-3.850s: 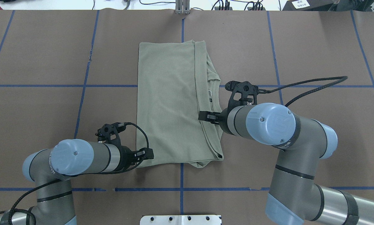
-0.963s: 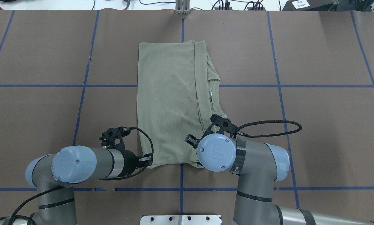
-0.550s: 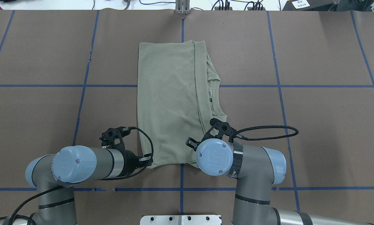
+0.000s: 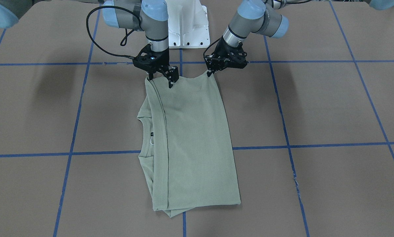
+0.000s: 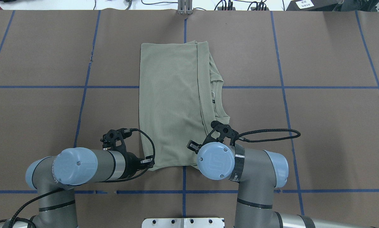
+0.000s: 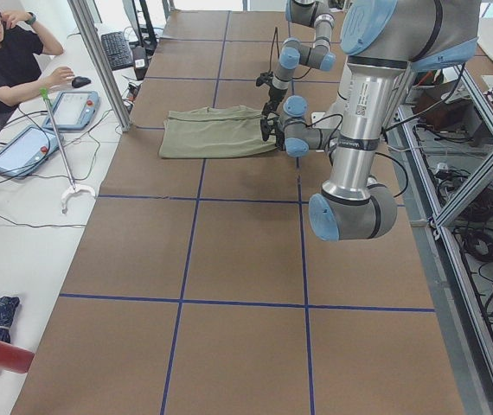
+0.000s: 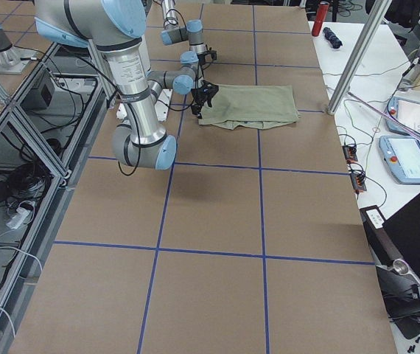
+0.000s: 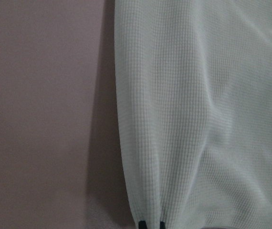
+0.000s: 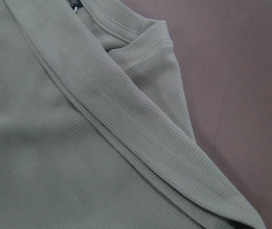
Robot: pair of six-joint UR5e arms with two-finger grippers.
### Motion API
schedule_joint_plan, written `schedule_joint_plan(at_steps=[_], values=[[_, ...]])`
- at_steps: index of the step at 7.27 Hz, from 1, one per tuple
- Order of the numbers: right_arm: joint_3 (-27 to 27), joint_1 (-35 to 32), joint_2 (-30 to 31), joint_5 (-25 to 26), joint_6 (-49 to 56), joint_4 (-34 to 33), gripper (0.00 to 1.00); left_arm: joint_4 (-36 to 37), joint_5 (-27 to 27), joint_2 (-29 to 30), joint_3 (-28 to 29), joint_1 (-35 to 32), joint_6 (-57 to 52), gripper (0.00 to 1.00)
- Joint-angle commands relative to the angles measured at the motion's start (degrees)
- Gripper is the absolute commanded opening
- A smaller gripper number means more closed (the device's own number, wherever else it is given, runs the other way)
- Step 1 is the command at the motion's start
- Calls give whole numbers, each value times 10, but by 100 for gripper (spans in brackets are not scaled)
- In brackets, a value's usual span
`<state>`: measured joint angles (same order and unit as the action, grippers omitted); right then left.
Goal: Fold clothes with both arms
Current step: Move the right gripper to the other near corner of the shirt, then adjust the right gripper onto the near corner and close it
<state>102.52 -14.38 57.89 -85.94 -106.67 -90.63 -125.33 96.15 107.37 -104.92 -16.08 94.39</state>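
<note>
The brown paper-covered bench (image 5: 34, 47) is marked off by blue tape lines. The pale sage-green knit shirt (image 5: 170, 104) lies at its middle, folded into a long panel that runs from near the robot to far, with the round neck (image 5: 219, 95) showing along the right side. The left arm (image 5: 82, 164) and the right arm (image 5: 249, 164) both reach to the shirt's near edge. The left pincer (image 4: 210, 71) is narrow, pinching the near left corner, which lifts slightly off the bench. The right pincer (image 4: 159, 81) stands wide, its fingertips straddling the layered folds at the near right corner.
</note>
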Motion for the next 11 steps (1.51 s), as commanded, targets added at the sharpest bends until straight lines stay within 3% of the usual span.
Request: schedule_joint_plan(at_steps=[1,5,8,11], values=[[39,-3,6,6,195,-9,100,0,-1,-1,5,0,0,0],[40,-3,24,-10,477,-43,99,-1,0,-1,7,1,-1,0],[37,-1,23,-5,568,-64,73,-2,0,0,7,1,-2,0],[36,0,24,-7,583,-65,53,-3,0,0,7,1,-2,0]])
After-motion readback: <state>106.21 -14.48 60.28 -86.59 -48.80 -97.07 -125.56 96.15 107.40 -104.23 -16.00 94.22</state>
